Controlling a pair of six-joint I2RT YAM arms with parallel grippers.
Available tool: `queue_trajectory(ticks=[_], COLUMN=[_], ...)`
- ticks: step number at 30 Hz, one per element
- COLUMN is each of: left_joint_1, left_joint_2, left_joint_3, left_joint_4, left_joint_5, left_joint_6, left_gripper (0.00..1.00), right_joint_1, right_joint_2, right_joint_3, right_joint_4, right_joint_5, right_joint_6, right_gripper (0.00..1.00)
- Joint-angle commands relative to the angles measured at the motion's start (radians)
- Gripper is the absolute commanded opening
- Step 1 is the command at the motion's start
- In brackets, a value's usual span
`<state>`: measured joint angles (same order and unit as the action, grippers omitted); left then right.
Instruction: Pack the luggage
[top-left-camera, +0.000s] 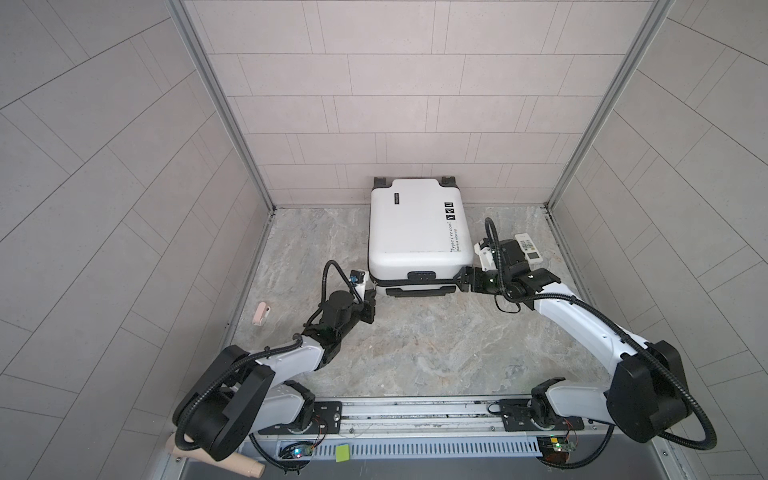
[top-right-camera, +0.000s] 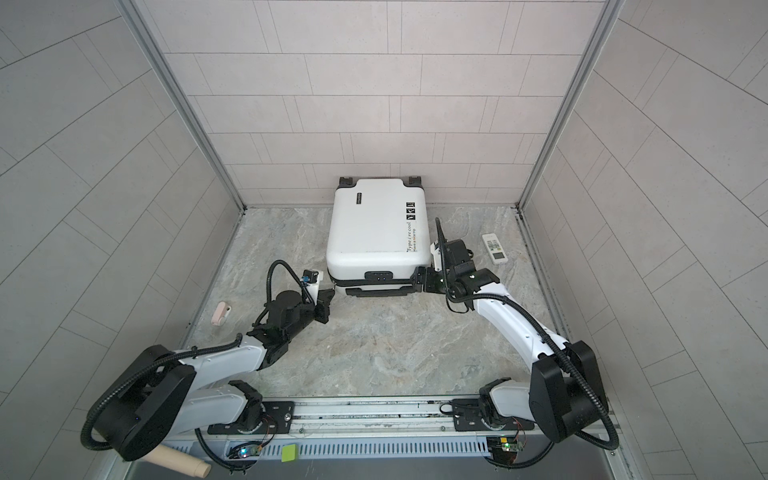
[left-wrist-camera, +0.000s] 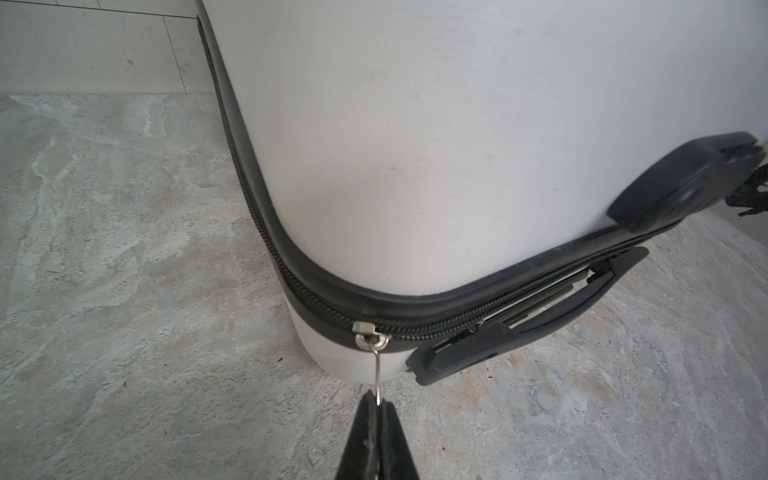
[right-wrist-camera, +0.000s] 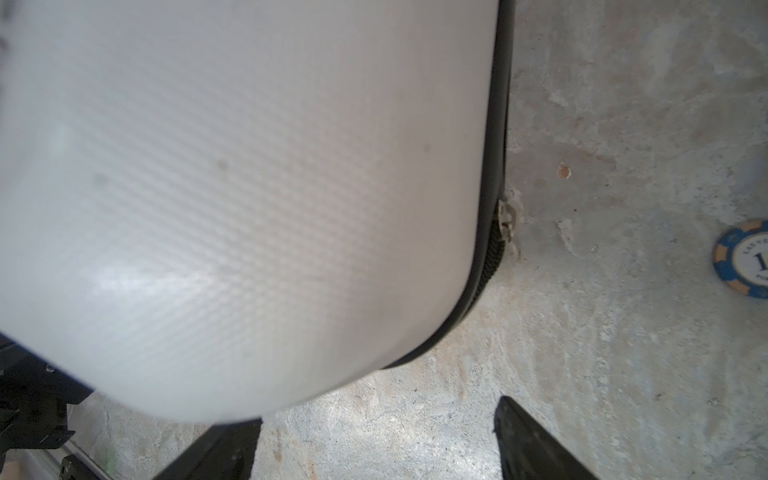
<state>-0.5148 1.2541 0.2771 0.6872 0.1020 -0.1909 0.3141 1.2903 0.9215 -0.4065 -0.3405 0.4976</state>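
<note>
The luggage (top-left-camera: 419, 232) lay shut at twelve o'clock. My left gripper (left-wrist-camera: 376, 405) pinched its zipper pull (left-wrist-camera: 377, 374) at its seven-o'clock corner; my right gripper (right-wrist-camera: 376, 411) gaped empty at five. Zipping seemed unfinished.

Robot test booth: tile-print wall panels (top-left-camera: 374, 83), aluminium corner posts (top-left-camera: 224, 108), marble-look tabletop (top-left-camera: 415, 340), arm-mount rail (top-left-camera: 415, 409).

Chip (right-wrist-camera: 746, 259), probably poker, cut by edge; remote (top-left-camera: 528, 246) partly behind right arm (top-left-camera: 510, 258); luggage (right-wrist-camera: 249, 187) blurred.
</note>
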Motion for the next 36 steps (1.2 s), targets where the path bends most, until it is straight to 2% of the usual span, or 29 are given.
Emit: queue_trajectory(ticks=[1, 6, 10, 14, 18, 22, 28, 36], left_joint_1=[-0.002, -0.011, -0.013, -0.013, -0.013, -0.012, -0.016, -0.028], left_joint_2=[0.017, 0.021, 0.017, 0.016, 0.013, 0.0, -0.03, -0.046], left_joint_3=[0.035, 0.025, 0.022, 0.022, 0.022, 0.022, 0.023, 0.037], left_joint_4=[0.059, 0.069, 0.061, 0.056, 0.045, 0.034, 0.001, -0.022], left_joint_5=[0.078, 0.085, 0.063, 0.051, 0.039, 0.033, 0.044, 0.064], left_joint_6=[-0.013, -0.026, -0.021, -0.014, -0.007, 0.001, 0.022, 0.033], left_gripper=[0.0, 0.0, 0.0, 0.0, 0.0, 0.0, 0.0, 0.0], right_joint_1=[0.005, 0.003, -0.004, -0.022, -0.078, -0.146, -0.142, -0.125], right_joint_2=[0.004, 0.011, -0.019, -0.05, -0.046, -0.023, 0.055, 0.074], right_joint_3=[-0.012, -0.009, 0.002, 0.021, 0.037, 0.036, 0.058, 0.043], right_joint_4=[0.022, 0.039, 0.048, 0.054, 0.069, 0.172, 0.256, 0.287], right_joint_5=[-0.004, -0.021, -0.031, -0.034, -0.058, -0.141, -0.201, -0.195], right_joint_6=[0.002, 0.014, 0.042, 0.062, 0.084, 0.166, 0.221, 0.237], right_gripper=[0.9, 0.9, 0.97, 1.0, 1.0, 1.0, 1.0, 1.0])
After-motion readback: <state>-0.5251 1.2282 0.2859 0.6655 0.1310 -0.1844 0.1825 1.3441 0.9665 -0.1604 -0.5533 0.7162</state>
